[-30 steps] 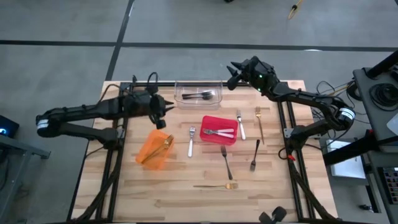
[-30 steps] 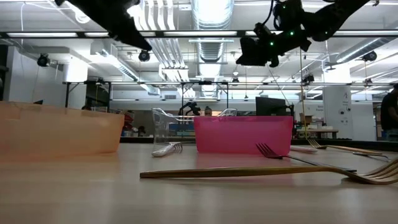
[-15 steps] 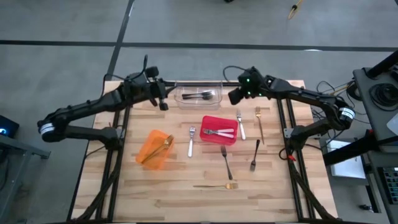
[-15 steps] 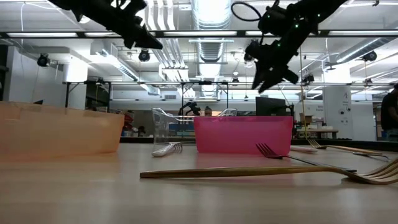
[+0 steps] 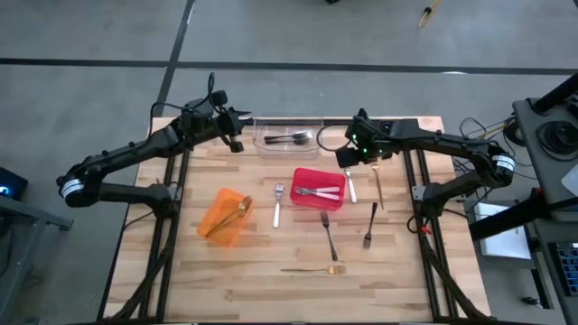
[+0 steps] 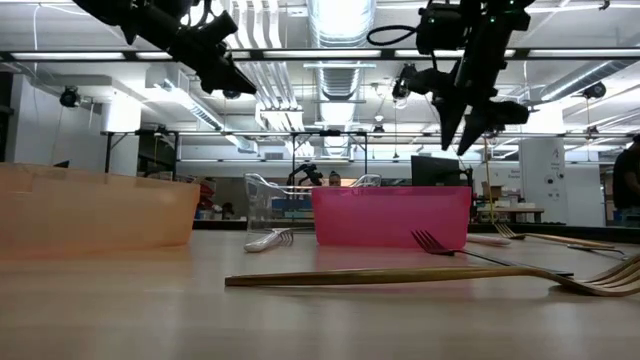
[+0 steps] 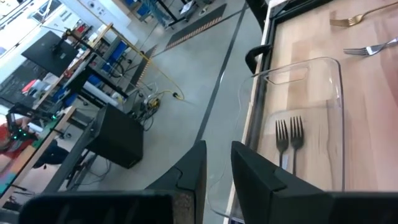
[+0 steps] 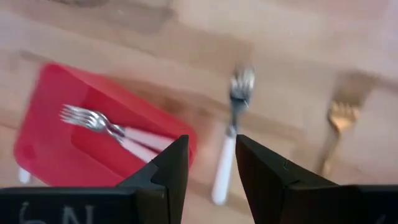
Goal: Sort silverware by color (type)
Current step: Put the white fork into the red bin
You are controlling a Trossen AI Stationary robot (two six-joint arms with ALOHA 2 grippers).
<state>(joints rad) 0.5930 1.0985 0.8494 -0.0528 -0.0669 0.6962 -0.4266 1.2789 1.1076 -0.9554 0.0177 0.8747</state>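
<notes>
Jaws of the right gripper [image 5: 346, 161] have been swung down from the far edge of the bench [image 5: 262, 284] since a second ago and are now parted, empty, above a white-handled fork [image 8: 228, 146] beside the red bin [image 5: 318, 202]. Jaws of the left gripper [image 5: 237, 137], slightly parted and empty, have been moved to the clear bin [image 7: 323, 93]. Two dark forks [image 7: 288, 138] lie in the clear bin, silver forks [image 8: 99, 123] in the red bin, a gold fork [image 5: 240, 208] in the orange bin [image 5: 219, 223]; other silverware is scattered nearer the front edge.

Both arms are matte black, jointed, with looping black cables. The right arm [image 5: 433, 140] shows small green lights near its wrist and a silver band; the left arm [image 5: 135, 155] has one too.
</notes>
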